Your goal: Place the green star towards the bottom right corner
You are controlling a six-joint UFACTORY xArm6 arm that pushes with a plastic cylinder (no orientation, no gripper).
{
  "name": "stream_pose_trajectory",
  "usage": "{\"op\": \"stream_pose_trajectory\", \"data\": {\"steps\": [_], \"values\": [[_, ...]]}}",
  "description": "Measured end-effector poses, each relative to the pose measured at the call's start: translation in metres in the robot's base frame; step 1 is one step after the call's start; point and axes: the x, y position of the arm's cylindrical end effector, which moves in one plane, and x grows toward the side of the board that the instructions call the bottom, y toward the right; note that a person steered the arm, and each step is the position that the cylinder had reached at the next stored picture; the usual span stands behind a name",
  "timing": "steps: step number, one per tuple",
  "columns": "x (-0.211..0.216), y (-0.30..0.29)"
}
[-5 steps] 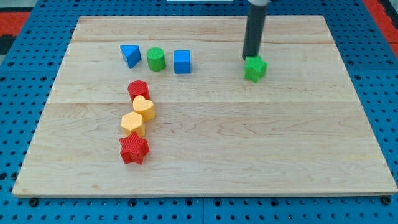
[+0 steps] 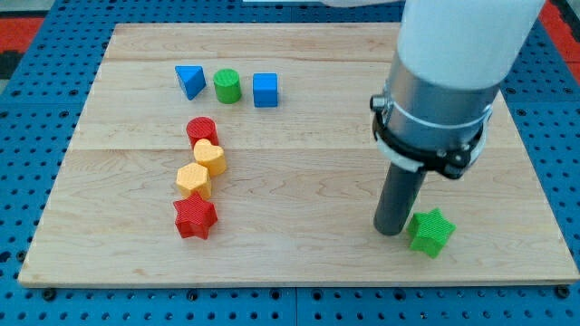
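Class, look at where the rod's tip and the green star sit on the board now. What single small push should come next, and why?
Probably one more short push toward the view's right and slightly down. My tip sits just left of the green star, touching or nearly so, and the star lies near the bottom edge of the board but short of its bottom right corner.

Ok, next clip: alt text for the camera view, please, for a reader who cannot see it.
My tip rests just left of the green star block near the wooden board's bottom right. A blue triangle, green cylinder and blue cube line the top left; below them, a red cylinder, two yellow blocks and a red star form a column.
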Motion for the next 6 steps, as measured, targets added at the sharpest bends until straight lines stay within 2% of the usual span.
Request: {"op": "stream_pose_trajectory", "data": {"steps": [2,3,4,5,6], "values": [[0.016,0.035],[0.029,-0.011],[0.052,-0.082],[0.041,-0.186],[0.017,-0.260]]}}
